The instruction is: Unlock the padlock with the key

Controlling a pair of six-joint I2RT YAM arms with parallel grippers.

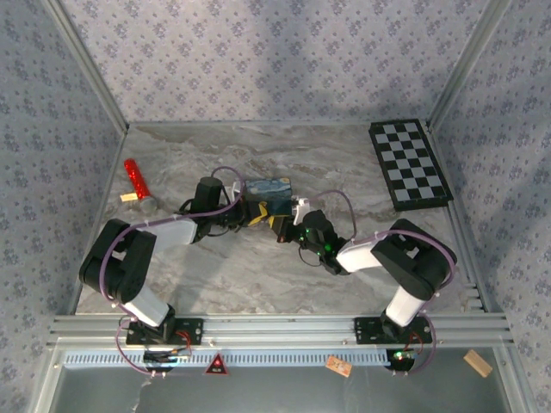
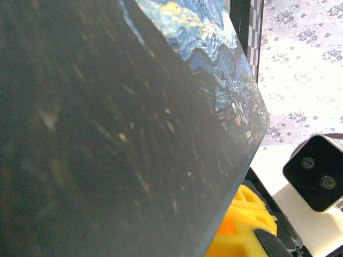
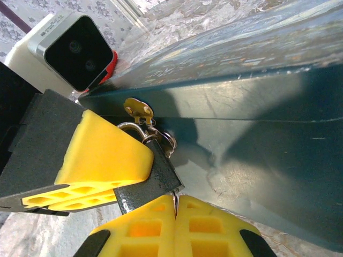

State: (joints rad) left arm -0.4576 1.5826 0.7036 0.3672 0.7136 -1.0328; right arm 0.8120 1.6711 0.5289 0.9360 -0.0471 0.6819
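Top external: blue box (image 1: 269,191) with a painted lid sits mid-table (image 1: 258,275). Left gripper (image 1: 245,212) and right gripper (image 1: 284,228) meet at the box's near face, the left from the left and the right from the right. Padlock too small to make out from here. Red flashlight (image 1: 131,178) lies far left. Checkered board (image 1: 410,163) lies far right, well apart from the box.

Left wrist: the dark side wall of the box (image 2: 107,134) sits very close to the lens, painted lid along the upper edge. One yellow fingertip pad (image 2: 241,227) shows below the box's lower corner. The other arm's wrist camera (image 2: 316,171) is at lower right. Cannot tell from this view whether the left gripper is spread or clamped.

Right wrist: padlock (image 3: 147,184), a dark grey body, hangs by its shackle from the brass hasp (image 3: 138,107) on the box front (image 3: 241,134). One yellow pad of the left gripper (image 3: 102,155) lies flat against the padlock's left face; its second finger is hidden. Right gripper (image 3: 175,206) is pressed together, yellow fingers (image 3: 144,227) pinching a thin metal blade, the key (image 3: 174,199), its tip touching the padlock's underside. Whether it has entered the keyway is not resolvable.
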